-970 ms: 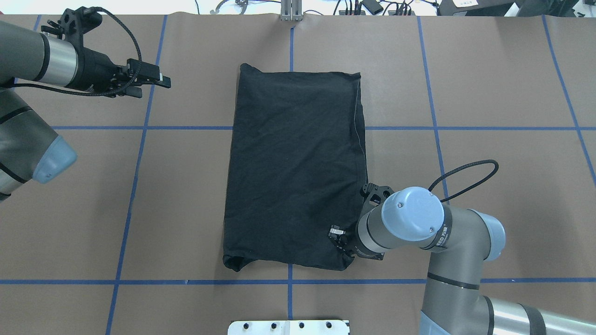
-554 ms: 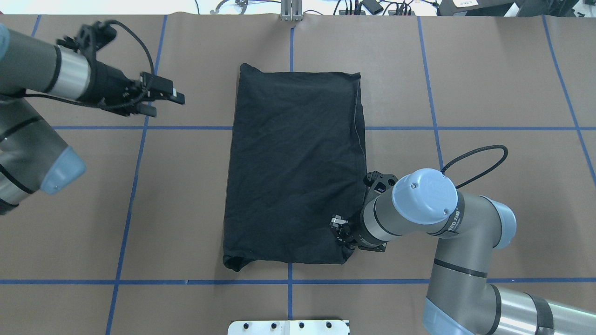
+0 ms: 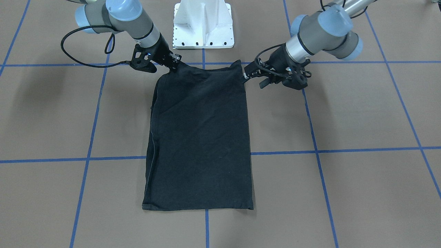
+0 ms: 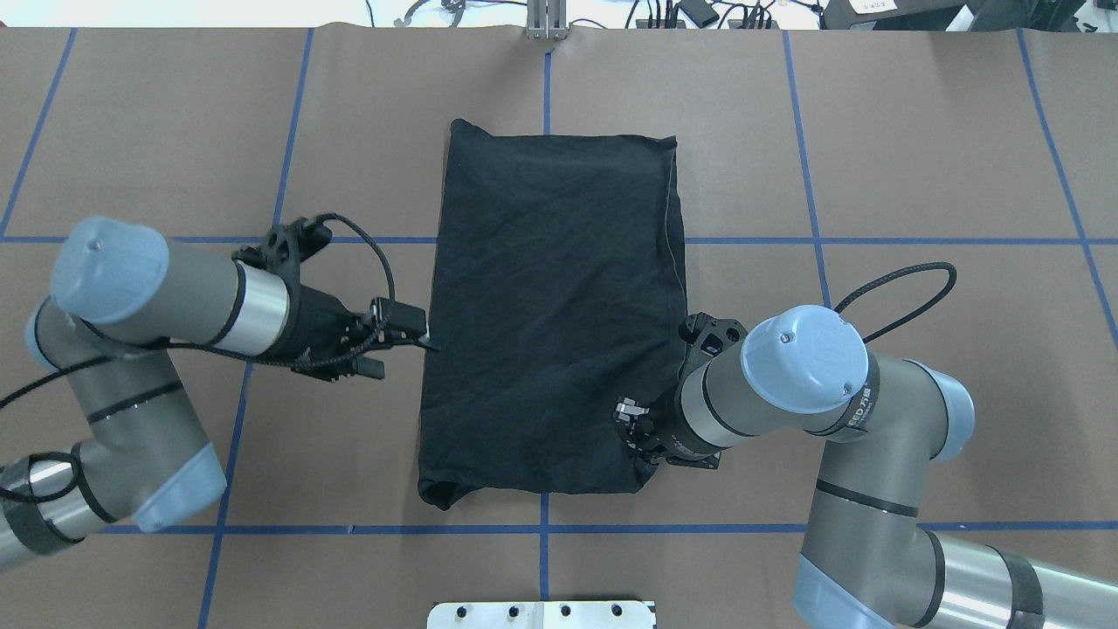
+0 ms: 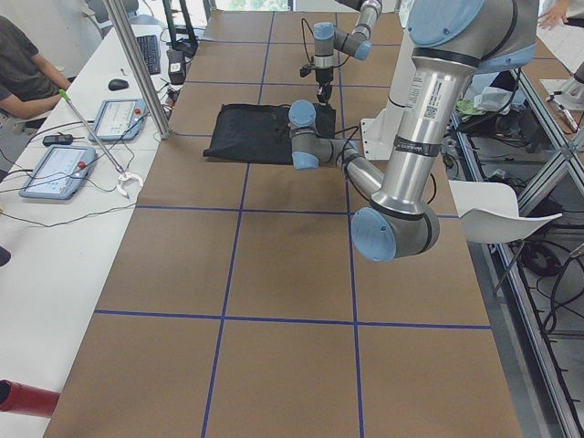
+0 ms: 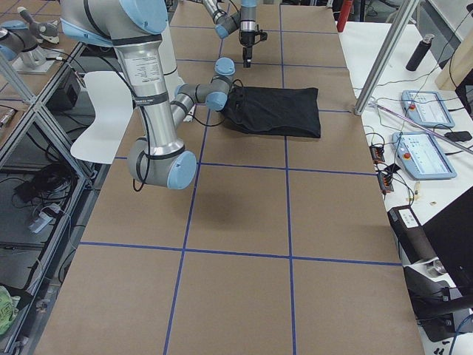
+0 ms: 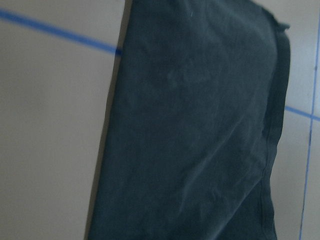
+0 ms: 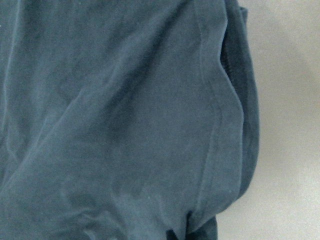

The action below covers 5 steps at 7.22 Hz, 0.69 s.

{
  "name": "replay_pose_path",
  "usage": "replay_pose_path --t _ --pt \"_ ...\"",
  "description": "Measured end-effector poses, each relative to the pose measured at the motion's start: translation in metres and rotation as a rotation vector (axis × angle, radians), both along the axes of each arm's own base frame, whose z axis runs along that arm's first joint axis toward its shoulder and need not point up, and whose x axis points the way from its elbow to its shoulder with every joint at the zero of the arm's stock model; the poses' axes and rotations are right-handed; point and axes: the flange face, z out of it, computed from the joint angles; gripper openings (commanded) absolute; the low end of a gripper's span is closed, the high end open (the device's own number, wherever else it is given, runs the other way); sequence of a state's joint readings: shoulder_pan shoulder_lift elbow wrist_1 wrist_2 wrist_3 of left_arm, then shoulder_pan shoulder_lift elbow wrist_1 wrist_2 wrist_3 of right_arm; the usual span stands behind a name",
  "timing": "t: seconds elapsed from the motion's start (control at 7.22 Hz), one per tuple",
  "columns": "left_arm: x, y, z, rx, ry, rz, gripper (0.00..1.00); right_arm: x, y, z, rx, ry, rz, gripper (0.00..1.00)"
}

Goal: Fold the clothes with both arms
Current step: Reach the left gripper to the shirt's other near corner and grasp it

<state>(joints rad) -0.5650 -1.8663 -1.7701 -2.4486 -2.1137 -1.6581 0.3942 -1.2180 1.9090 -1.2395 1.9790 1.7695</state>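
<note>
Right gripper first: from my seat it sits low on the T-shirt at the near corner on the robot's right, and in the front-facing view the cloth rises a little to meet the fingers, so I read it as pinched closed on that corner, though the wrist hides part of the jaws from above. Its wrist camera is filled with dark fabric and a hem seam close up. Left gripper is angled steeply down with its fingers spread apart, gripping nothing; the tip of one finger is right at the shirt's left edge, about two thirds of the way down toward the robot, and I cannot tell whether it touches. Across the table I see the same thing, the spread fingers just beside the upper corner of the cloth. My count: one T-shirt, black, folded into a long rectangle and lying flat in the middle of the brown table, no print showing; two arms, the left arm reaching in from the side and the right arm bent over the near corner; two grippers; one white pedestal base at the robot's edge; blue tape lines gridding the surface under the cloth
</note>
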Motion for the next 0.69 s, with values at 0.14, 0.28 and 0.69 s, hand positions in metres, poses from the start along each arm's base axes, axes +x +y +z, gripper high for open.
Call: replay_pose_path --t 0.14,0.28,0.69 --pt "0.013 0.020 0.009 -0.027 -0.014 0.031 1.00 0.000 0.000 0.000 0.002 0.000 0.000 0.00" --pt "0.023 0.035 0.015 -0.051 -0.026 0.058 1.00 0.001 0.000 0.001 0.003 0.001 -0.001 0.00" --pt "0.045 0.066 0.022 -0.102 -0.044 0.114 0.99 0.001 -0.002 0.003 0.004 0.004 0.000 0.00"
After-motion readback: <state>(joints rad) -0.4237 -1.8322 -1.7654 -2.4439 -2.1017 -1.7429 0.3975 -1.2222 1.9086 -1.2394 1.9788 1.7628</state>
